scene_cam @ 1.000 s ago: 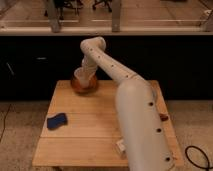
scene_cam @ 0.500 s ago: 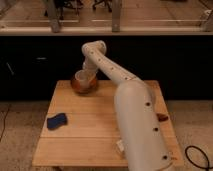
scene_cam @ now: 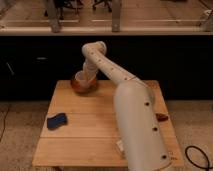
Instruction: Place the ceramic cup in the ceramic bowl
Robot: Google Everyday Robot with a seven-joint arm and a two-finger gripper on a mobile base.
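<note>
The orange-brown ceramic bowl (scene_cam: 83, 86) sits at the far left part of the wooden table (scene_cam: 90, 125). The pale ceramic cup (scene_cam: 81, 79) sits low in the bowl, its rim just above the bowl's edge. My white arm reaches across from the lower right, and my gripper (scene_cam: 89, 73) is right over the bowl at the cup. The arm's end hides how the gripper meets the cup.
A flat blue sponge-like object (scene_cam: 56, 120) lies near the table's left edge. A small brown item (scene_cam: 161, 117) lies at the right edge by my arm. A dark cabinet front stands behind the table, and a black cable (scene_cam: 197, 155) lies on the floor at right.
The gripper and cup have come down a little into the bowl; the rest of the scene is the same.
</note>
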